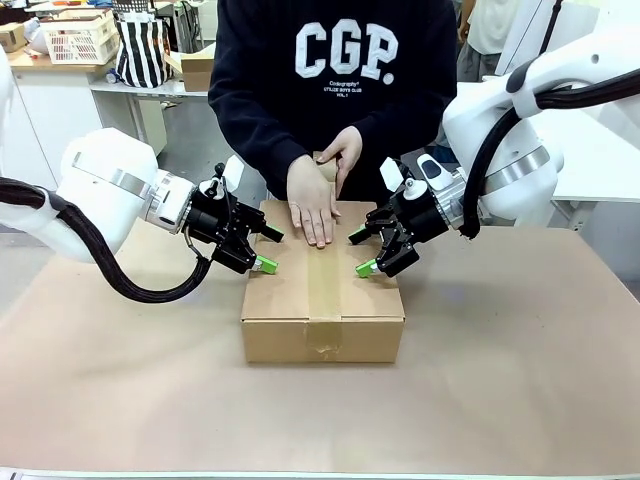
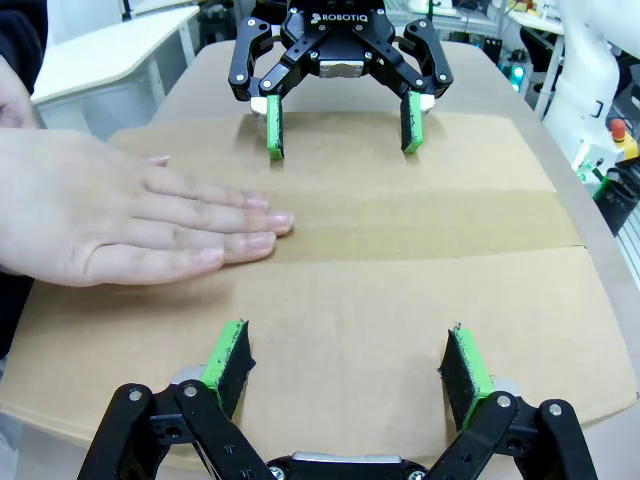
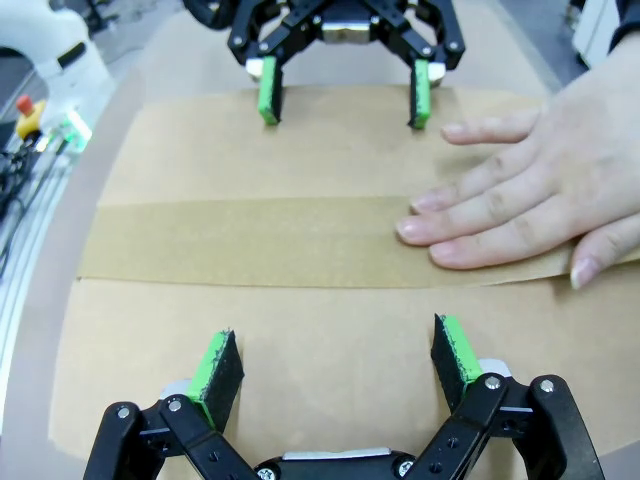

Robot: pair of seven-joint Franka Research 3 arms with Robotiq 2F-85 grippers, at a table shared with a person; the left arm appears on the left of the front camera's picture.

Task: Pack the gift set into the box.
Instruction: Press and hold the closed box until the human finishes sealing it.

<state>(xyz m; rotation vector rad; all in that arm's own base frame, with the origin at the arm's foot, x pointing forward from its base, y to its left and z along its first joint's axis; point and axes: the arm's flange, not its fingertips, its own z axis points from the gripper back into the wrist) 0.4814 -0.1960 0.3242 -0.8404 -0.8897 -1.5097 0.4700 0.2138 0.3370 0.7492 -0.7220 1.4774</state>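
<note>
The box (image 1: pixel 322 300) sits mid-counter (image 1: pixel 520 380), flaps shut and taped along the seam, so packing appears finished. A person's hand (image 1: pixel 313 203) is pressed on top. The left gripper (image 1: pixel 268 250) and right gripper (image 1: pixel 361 252) are held wide, empty, at opposite edges.

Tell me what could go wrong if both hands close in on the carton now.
The person's hand lies flat on the tape strip of the closed brown cardboard box, between the open left hand and the open right hand; moving inward might pinch its fingers. The green pads sit at the top flaps' edges, so pressing could dent the cardboard.
</note>
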